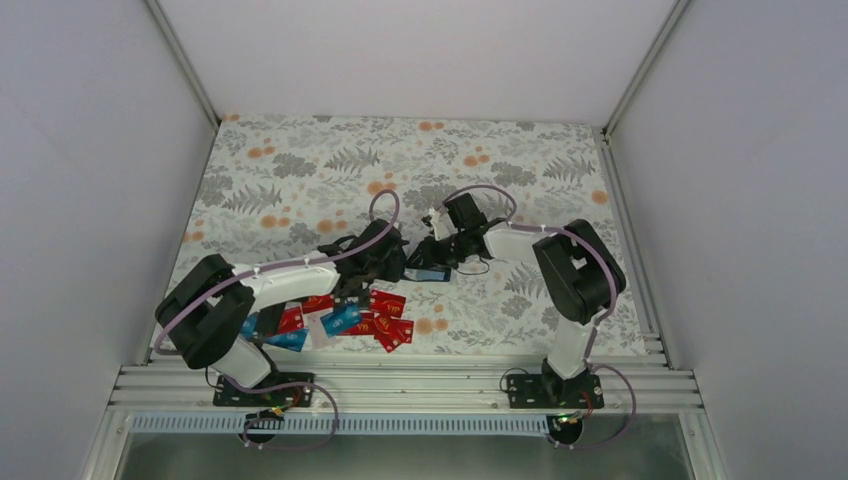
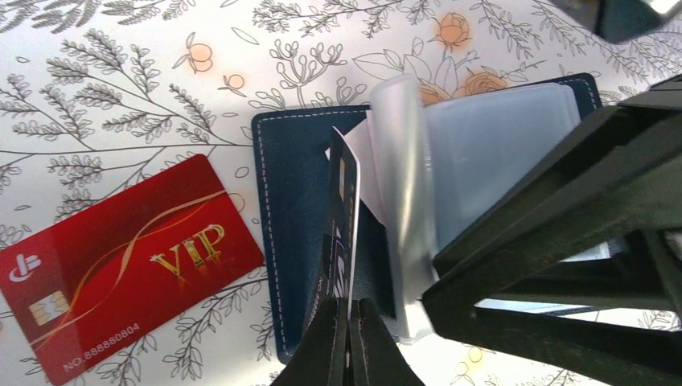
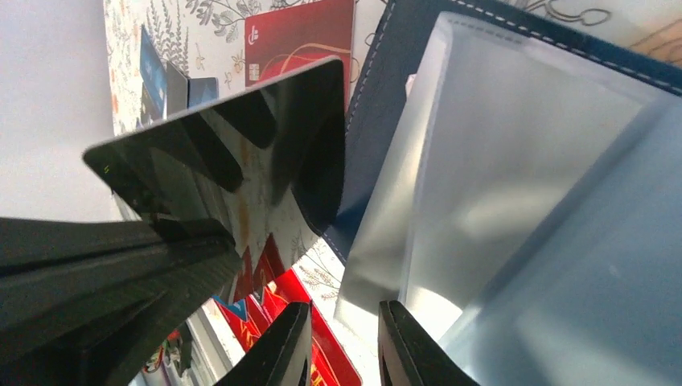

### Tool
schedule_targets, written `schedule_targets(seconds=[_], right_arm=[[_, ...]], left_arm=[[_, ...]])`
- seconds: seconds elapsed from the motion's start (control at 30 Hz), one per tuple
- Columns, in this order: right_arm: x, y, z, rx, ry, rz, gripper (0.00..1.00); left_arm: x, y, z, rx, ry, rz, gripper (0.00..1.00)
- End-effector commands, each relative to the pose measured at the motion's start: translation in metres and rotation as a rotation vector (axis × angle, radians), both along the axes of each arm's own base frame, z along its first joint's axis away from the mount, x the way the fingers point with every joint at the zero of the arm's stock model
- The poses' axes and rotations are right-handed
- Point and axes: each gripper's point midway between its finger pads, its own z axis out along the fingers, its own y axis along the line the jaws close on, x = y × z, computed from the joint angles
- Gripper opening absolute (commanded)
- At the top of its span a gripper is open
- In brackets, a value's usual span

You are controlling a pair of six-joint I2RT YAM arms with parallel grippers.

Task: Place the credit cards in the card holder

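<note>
Left gripper [image 2: 350, 310] pinches a black card [image 2: 344, 209] over the open card holder [image 2: 293, 185], not inserted; right gripper [image 3: 344, 322] stands slightly parted. Credit cards [image 1: 340, 320] lie loose at eight o'clock.

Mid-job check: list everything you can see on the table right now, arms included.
card holder: one, navy, lying open at the table's centre
clear sleeves: several, translucent, fanned up from the holder
black card: one, black, held on edge over the holder
red VIP card: one, red and gold, flat beside the holder
loose cards: many, red, light blue and white, heaped near the front, under the left arm
tablecloth: one, white floral, covering the table
left fingers: two, black, shut on the black card
right fingers: two, black, slightly apart at the sleeves
</note>
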Motion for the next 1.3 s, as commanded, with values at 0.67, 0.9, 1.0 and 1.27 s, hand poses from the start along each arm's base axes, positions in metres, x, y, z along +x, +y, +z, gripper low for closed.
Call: schedule_targets(seconds=[0.67, 0.9, 1.0, 1.27], right_arm=[[0.053, -0.004, 0.000, 0.012, -0.132, 0.012, 0.41], [0.068, -0.004, 0.001, 0.033, -0.152, -0.010, 0.41], [0.063, -0.003, -0.003, 0.046, -0.132, -0.003, 0.35], [0.042, 0.006, -0.025, 0.059, -0.071, 0.036, 0.26]], left_arm=[[-0.019, 0.009, -0.031, 0.026, 0.091, -0.013, 0.02], [-0.019, 0.008, -0.034, 0.028, 0.103, -0.016, 0.02], [-0.019, 0.008, -0.031, 0.026, 0.097, -0.019, 0.02], [-0.018, -0.007, -0.001, -0.071, 0.038, -0.083, 0.02]])
